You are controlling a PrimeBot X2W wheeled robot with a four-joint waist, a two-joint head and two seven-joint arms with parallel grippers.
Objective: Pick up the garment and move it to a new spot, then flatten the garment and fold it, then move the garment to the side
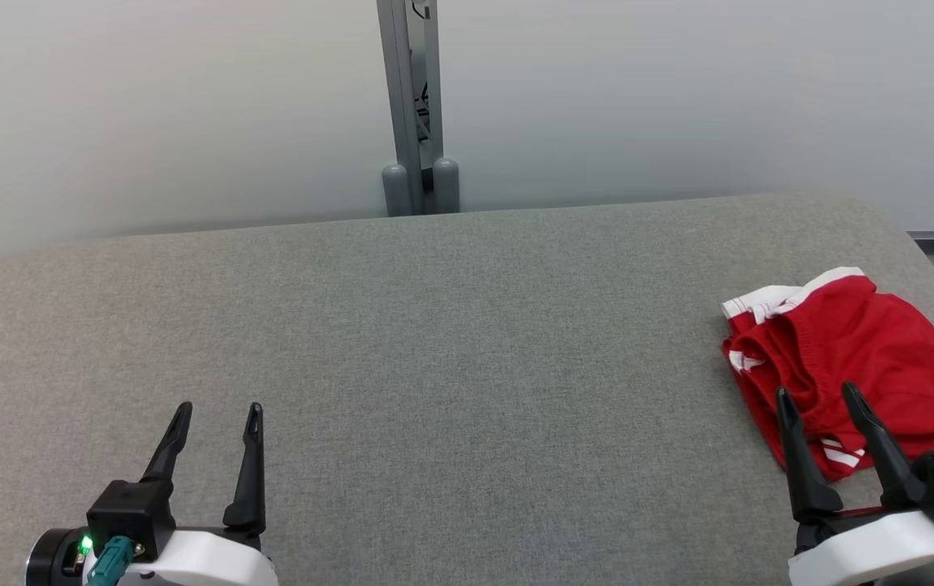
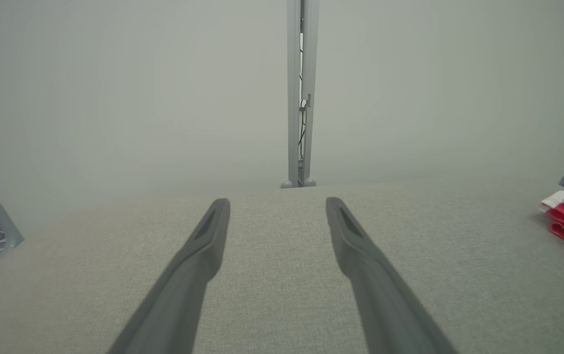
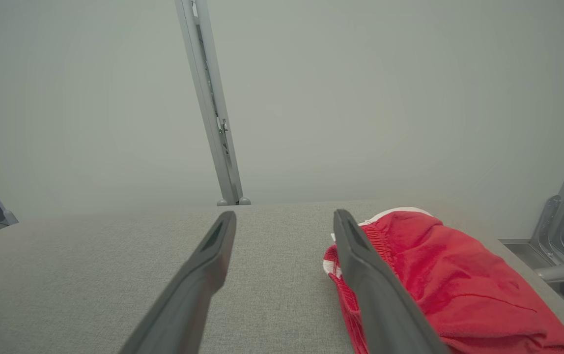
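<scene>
A grey fabric-covered table (image 1: 434, 342) with rounded far corners is stretching across the head view. A loosely folded pair of red shorts (image 1: 866, 358) with a white waistband and white stripes is lying directly on it, sitting close to its right edge.

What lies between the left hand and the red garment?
Nothing but bare grey surface: in the head view it runs unbroken from the left hand to the red garment at the right.

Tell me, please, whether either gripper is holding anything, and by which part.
Nothing is held. The left gripper is open over the table; the right gripper is open beside the red garment, not closed on it.
</scene>
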